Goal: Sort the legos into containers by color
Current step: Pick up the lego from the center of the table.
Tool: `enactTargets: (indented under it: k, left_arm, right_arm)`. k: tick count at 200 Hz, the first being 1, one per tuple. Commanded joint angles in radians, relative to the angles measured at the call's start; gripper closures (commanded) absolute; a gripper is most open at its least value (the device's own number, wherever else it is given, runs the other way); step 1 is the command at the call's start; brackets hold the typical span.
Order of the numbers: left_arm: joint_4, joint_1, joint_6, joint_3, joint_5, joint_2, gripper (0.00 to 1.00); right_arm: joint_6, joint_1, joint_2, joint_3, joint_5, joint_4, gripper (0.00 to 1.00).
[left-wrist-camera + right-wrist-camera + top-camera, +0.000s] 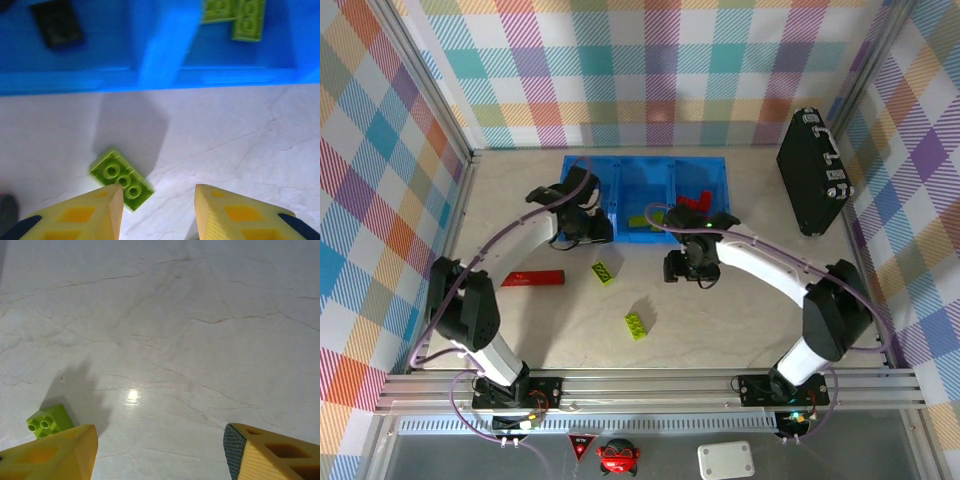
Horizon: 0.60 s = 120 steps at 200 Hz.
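Pale, marble-veined tabletop (740,320) carries the work, with plaid panels around it. At its far middle stands the translucent blue plastic tray (650,160) of three joined bins.

Progress:
1. Left bin: a small black studded brick (57,25) lies inside. From above my left arm covers part of this bin, so I cannot count its contents.
2. Middle bin: lime-green studded bricks (235,15) lie inside.
3. Right bin: red studded bricks (695,200) lie inside.

I see no mixed colours in any bin.

Left to do: two lime-green bricks lie on the table, on the near side of the tray. The far loose brick (604,271) lies near the tray's front wall. The near loose brick (636,325) lies well apart from the tray, toward the arm bases. I see no red or black brick loose on the table. I judge the task nearly done, with both loose bricks due for the middle bin.

Orientation: both loose bricks lie flat, the near one studs up, the far one upside down. The long axis of each runs diagonally from far-left to near-right.

Fingers:
- My left gripper (157,192) is narrowly parted with nothing between the fingers. It hangs over the table just near of the tray wall, with a green brick just beside one fingertip.
- My right gripper (160,430) is spread wide and empty over bare table, with a green brick beside one finger.
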Motion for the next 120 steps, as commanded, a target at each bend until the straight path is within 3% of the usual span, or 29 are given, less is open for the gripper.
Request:
enactTargets:
  k: [1,72,120]
  left_arm:
    - [-0.036,0.039,0.036,-0.053,-0.020,-0.079,0.58]
    - [-0.087,0.259,0.117,-0.164,0.015,-0.223,0.58]
    - [-0.026,0.329,0.148,-0.243,0.018,-0.249,0.58]
  right_arm:
    - [0.014,0.045,0.059,0.074,0.015,-0.028,0.32]
    - [-0.010,0.172,0.315,0.329,0.021,-0.056,0.33]
    - [-0.059,0.210,0.479,0.522,0.033,-0.052,0.36]
